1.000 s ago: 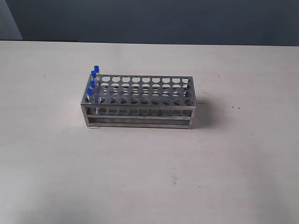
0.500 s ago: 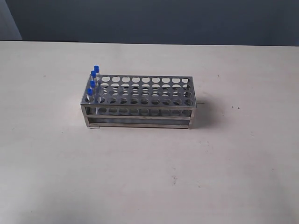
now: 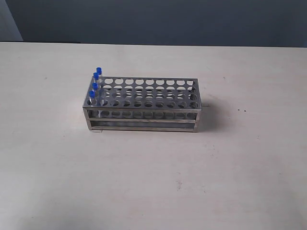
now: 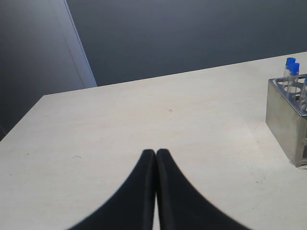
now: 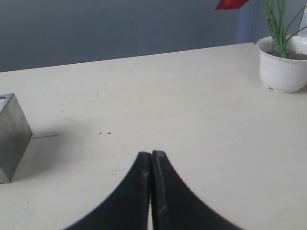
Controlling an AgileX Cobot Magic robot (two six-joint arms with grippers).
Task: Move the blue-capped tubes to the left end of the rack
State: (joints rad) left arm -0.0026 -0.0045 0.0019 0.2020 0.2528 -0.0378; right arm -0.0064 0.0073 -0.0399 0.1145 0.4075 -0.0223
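The shiny metal rack (image 3: 144, 112) stands mid-table in the exterior view. Several blue-capped tubes (image 3: 95, 82) stand upright in the holes at its left end, one behind another. No arm or gripper shows in that view. In the left wrist view my left gripper (image 4: 156, 152) is shut with nothing in it, over bare table, and the rack's end (image 4: 284, 120) with two blue caps (image 4: 291, 65) lies well away from it. The right wrist view shows my right gripper (image 5: 151, 154) shut and empty, with the rack's other end (image 5: 13, 136) off to one side.
A white pot with a green plant (image 5: 283, 64) stands near the table's far corner in the right wrist view. Dark wall lies behind the table edge (image 3: 153, 44). A thin dark line marks the table beside the rack's right end.
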